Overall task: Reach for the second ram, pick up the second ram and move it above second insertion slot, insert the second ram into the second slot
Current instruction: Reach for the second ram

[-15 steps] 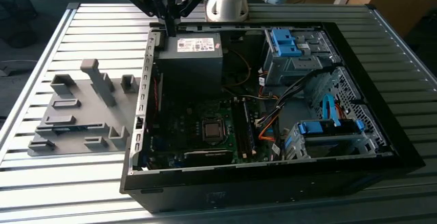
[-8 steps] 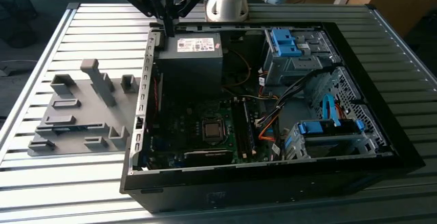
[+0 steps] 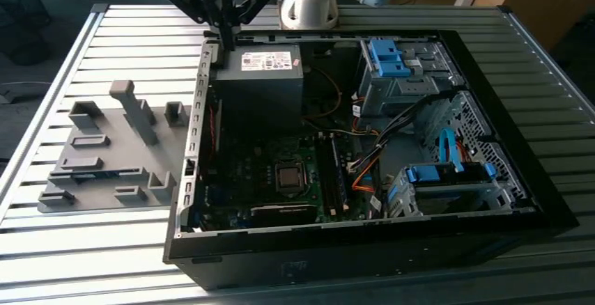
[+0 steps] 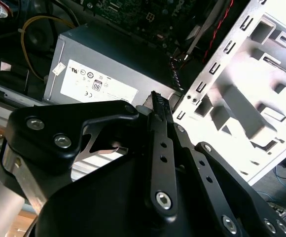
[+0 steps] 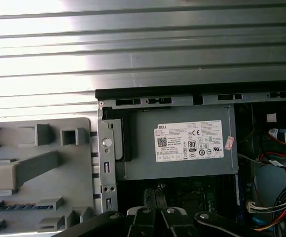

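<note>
The second ram [image 3: 93, 174] shows as a thin blue-green strip lying edge-up in a groove of the grey holder block [image 3: 102, 127], at the exterior view's left of the computer case. In the first wrist view the second ram [image 5: 16, 207] sits low in the holder block [image 5: 39, 168]. My gripper [image 3: 226, 42] hangs over the case's far left corner, well away from the stick. Its black fingers stand together with nothing between them, as both wrist views show [image 4: 159, 101] [image 5: 155, 196]. The memory slots [image 3: 331, 173] run along the motherboard beside the processor socket.
The open black computer case [image 3: 520, 180] lies on a slatted metal table [image 3: 93, 263]. A grey power supply [image 3: 260, 75] sits right beneath the gripper. Blue drive cages [image 3: 391, 58] and loose cables [image 3: 372, 159] fill the case's right side. The holder block has raised posts [image 3: 135, 110].
</note>
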You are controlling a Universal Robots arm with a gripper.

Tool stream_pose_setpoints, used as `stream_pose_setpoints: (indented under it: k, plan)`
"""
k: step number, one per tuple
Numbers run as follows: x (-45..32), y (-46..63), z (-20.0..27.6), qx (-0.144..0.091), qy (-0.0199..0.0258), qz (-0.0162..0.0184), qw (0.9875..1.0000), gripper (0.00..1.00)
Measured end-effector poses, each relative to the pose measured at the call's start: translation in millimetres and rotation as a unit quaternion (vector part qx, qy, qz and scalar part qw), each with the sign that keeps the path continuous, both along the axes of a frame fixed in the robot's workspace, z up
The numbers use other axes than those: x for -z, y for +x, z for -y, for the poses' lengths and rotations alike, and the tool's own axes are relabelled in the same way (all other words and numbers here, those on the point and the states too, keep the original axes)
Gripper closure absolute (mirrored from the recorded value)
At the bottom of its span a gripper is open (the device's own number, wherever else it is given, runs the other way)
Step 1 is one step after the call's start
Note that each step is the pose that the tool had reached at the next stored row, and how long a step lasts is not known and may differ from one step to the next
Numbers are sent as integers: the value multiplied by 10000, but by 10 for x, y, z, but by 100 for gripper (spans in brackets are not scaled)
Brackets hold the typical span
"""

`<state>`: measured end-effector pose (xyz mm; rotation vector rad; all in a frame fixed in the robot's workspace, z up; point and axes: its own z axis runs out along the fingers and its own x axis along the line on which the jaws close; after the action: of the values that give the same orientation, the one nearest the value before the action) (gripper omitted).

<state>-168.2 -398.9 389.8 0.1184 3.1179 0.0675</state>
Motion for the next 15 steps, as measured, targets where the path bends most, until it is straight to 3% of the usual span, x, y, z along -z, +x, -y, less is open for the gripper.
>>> stream_pose_setpoints:
  k: [15]
  plan:
    - [7,-59,0,0,0,-7,10000,89]
